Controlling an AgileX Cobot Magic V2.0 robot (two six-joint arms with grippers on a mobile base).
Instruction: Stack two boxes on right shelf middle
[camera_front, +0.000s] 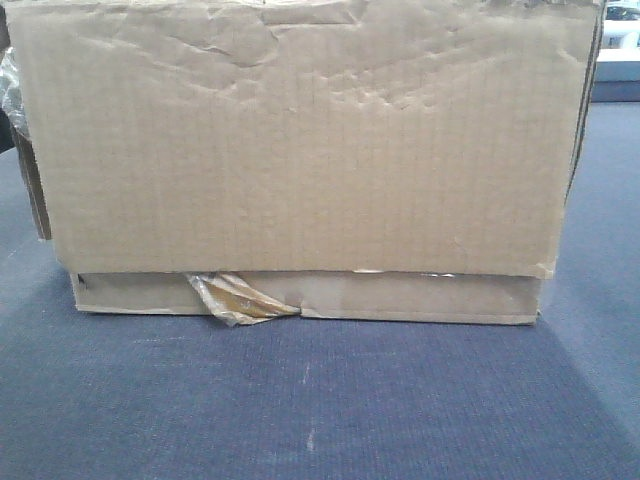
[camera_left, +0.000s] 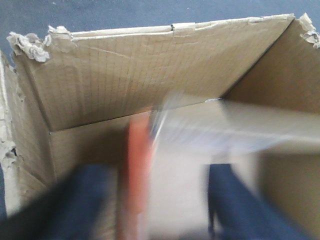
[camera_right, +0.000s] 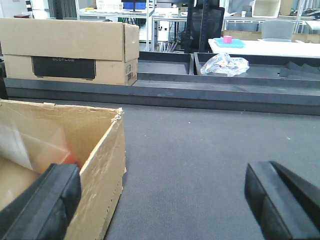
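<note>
The tall, wide brown box (camera_front: 300, 140) has its front flap folded down over its front wall, whose yellowish tape strip (camera_front: 235, 298) is peeling at the front. It rests on blue-grey carpet. My left gripper (camera_left: 159, 182) hangs open over the tall box's open top (camera_left: 125, 75), its dark fingers (camera_left: 82, 200) wide apart in a blurred view. A red and white item (camera_left: 137, 160) is moving inside. My right gripper (camera_right: 160, 182) is open and outside the box, beside its torn right wall (camera_right: 102, 165). The shelf is out of view.
A second carton with a black label (camera_right: 70, 50) stands at the back left on a low dark ledge (camera_right: 200, 92). A crumpled plastic bag (camera_right: 225, 64) lies on the ledge. Desks, a black chair (camera_right: 204, 25) and racks stand farther back. Carpet (camera_right: 200, 150) spreads to the right.
</note>
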